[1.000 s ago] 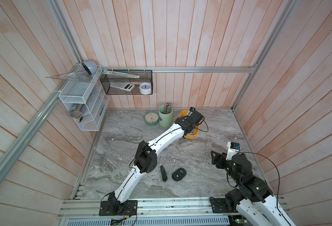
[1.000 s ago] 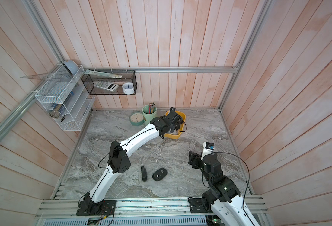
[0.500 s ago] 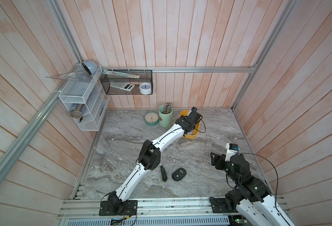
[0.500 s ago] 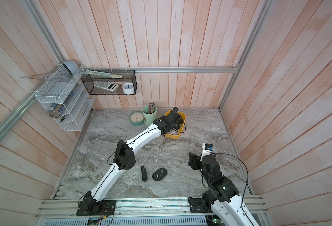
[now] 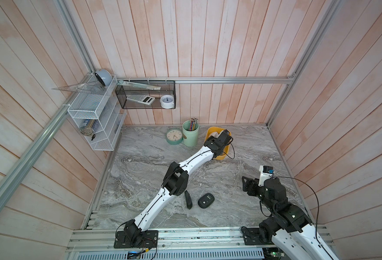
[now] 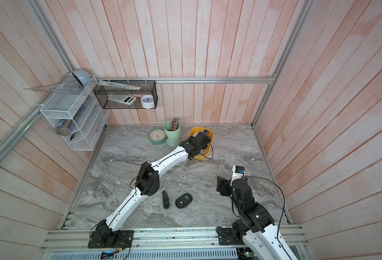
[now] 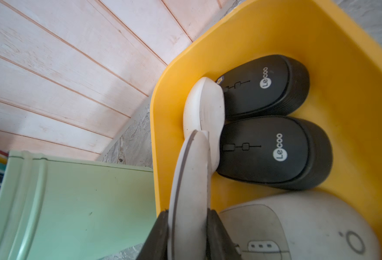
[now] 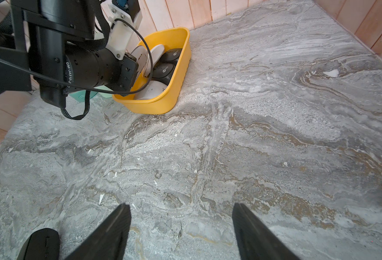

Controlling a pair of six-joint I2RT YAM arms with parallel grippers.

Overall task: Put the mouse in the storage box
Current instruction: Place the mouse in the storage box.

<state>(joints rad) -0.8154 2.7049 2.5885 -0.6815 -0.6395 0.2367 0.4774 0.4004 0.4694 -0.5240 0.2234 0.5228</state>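
black mouse [image 5: 205, 200] lying flat on marble table [image 5: 140, 162] at 6 o'clock, near front edge | right gripper [image 8: 180, 204] hovering at 4 o'clock, jaws spread, gripping nothing | left gripper [image 7: 188, 216] pinching white mouse [image 7: 192, 175] on edge at 1 o'clock, over storage box [image 7: 298, 38] | storage box holding two black mice [image 7: 273, 153], two white mice [image 7: 298, 225]
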